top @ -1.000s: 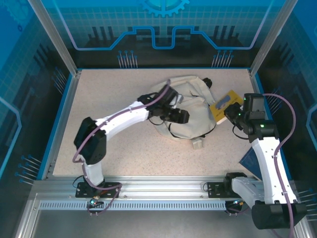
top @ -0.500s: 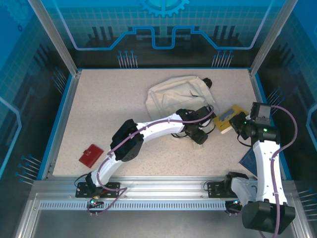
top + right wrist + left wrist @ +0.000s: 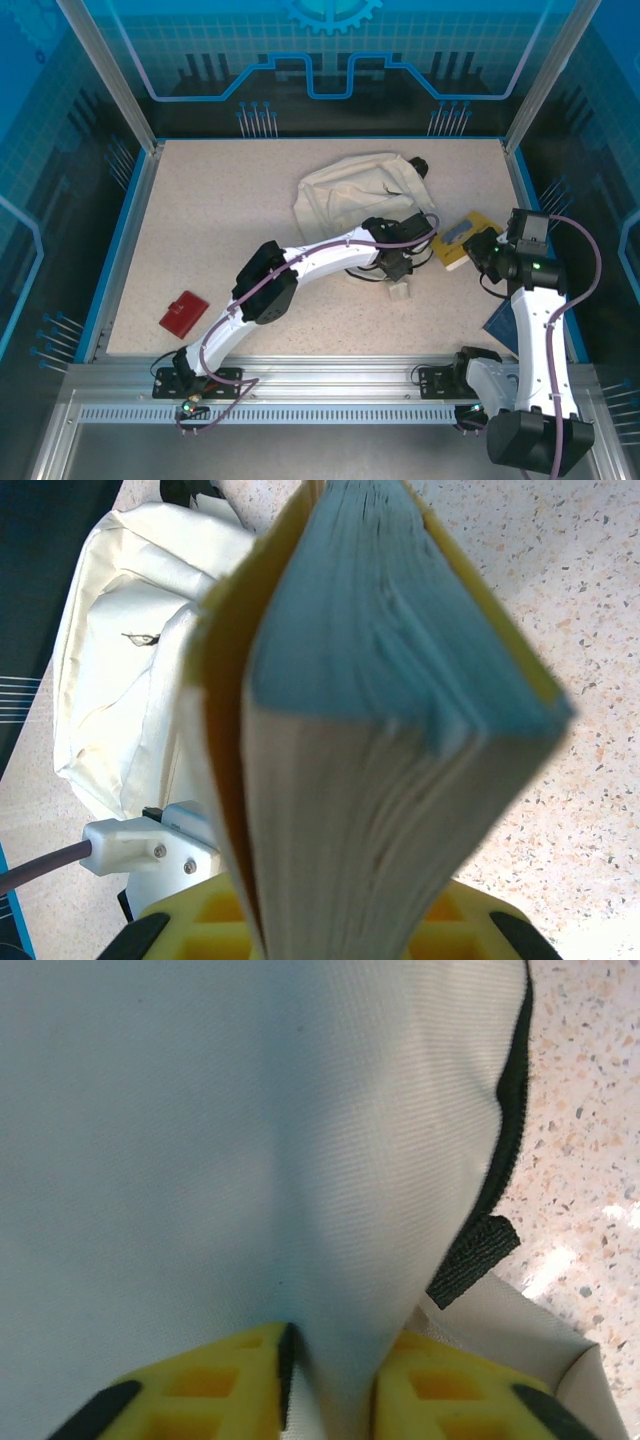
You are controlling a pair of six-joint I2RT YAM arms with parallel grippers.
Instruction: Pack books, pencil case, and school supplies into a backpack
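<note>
One speckled table (image 3: 220, 200) carries everything, and the biggest thing on it is the cream-white backpack (image 3: 350, 185), lying crumpled toward the far side, a little right of the middle. The left arm (image 3: 300, 265) stretches from the near edge to the backpack's near right corner, where the left gripper (image 3: 395, 262) sits on the cloth. In the left wrist view its yellow fingers (image 3: 200, 1390) are closing on a raised fold of the backpack's pale fabric. A black edge strip (image 3: 512, 1080) and a short black strap loop (image 3: 475, 1260) lie just right of the fold. The right arm (image 3: 530, 310) stands to the right of the backpack, and the right gripper (image 3: 482, 250) pinches a yellow book (image 3: 458, 238) by its right end. The book is just beside the backpack's right side; whether it rests on the table or is lifted I cannot tell. In the right wrist view the book stands on edge between the fingers (image 3: 465, 920), yellow covers around bluish page edges, with the backpack behind it to the left. A dark blue book (image 3: 498, 322) lies to the near right of the backpack, partly hidden by the right arm. A small red case (image 3: 184, 312) lies well apart from the backpack, to its near left. A small beige tag (image 3: 399, 292) lies on the table just near of the left gripper, close to the backpack's near edge.
</note>
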